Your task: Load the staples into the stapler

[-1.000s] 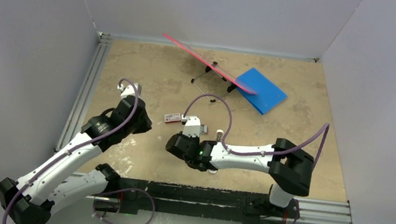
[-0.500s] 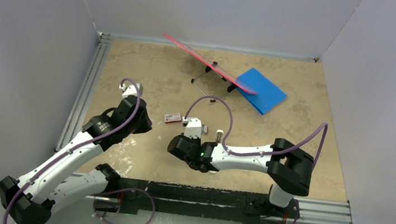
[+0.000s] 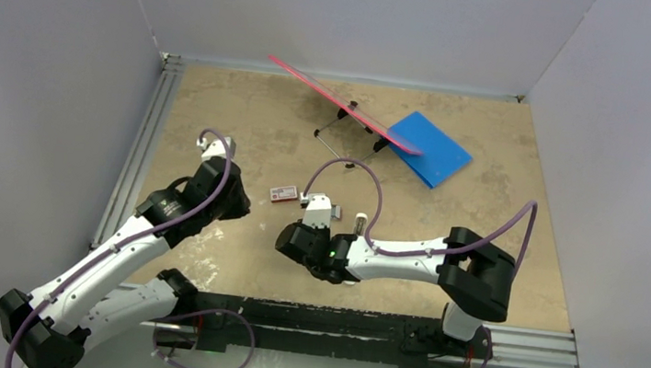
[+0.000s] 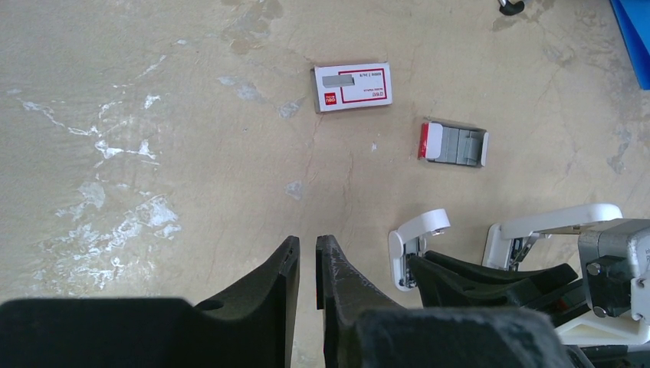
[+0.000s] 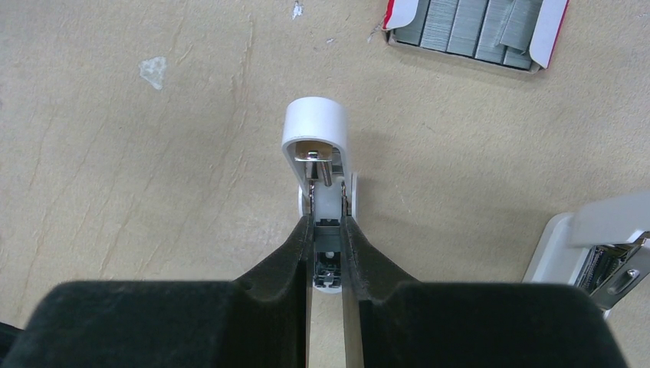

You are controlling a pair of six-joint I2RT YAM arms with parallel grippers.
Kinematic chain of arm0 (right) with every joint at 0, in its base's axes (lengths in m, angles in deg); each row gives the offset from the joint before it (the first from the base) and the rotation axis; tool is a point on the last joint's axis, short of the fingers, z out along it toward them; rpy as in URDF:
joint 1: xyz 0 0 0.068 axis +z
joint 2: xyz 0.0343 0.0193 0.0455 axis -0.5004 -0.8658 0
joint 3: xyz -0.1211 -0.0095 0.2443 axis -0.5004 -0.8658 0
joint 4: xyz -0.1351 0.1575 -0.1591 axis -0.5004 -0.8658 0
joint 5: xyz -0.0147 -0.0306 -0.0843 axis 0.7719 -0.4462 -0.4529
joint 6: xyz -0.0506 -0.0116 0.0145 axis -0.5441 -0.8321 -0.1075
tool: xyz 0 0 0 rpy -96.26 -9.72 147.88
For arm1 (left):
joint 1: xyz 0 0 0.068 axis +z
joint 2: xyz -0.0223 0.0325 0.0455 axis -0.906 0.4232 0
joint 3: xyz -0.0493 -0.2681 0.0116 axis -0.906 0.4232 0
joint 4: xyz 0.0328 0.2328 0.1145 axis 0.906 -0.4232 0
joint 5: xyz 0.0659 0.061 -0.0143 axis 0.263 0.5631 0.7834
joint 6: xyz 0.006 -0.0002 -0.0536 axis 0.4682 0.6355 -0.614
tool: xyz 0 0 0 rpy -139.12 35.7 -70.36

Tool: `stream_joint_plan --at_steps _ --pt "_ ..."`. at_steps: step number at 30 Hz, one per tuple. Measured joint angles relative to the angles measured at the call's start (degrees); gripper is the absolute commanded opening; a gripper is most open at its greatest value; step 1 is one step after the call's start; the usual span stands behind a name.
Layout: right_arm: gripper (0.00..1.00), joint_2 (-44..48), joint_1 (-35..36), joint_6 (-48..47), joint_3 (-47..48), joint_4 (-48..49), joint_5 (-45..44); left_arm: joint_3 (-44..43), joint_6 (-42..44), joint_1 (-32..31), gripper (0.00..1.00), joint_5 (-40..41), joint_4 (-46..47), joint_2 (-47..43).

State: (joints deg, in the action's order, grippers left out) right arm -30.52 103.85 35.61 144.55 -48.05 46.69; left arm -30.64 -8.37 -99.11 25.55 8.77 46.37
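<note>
Right gripper (image 5: 328,221): jaws pinch small grey strip of staples over open white stapler (image 5: 315,126). Left gripper (image 4: 306,249): jaws narrow, tiny gap, holding nothing, above bare surface (image 4: 153,92). Staples (image 4: 457,145) lie in open tray on surface, just past stapler's round end. Red-and-white box (image 4: 353,87) lies near tray, not touching.

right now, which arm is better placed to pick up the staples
Left: the left gripper is empty with the staples ahead; the right gripper already holds staples at the stapler.
</note>
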Motion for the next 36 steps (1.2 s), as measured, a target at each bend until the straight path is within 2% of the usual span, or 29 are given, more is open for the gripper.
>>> stream_joint_plan --at_steps 36 --pt "0.16 -0.4 0.4 -0.4 0.0 0.0 -0.1 0.0 1.3 0.0 0.16 -0.6 0.1 0.1"
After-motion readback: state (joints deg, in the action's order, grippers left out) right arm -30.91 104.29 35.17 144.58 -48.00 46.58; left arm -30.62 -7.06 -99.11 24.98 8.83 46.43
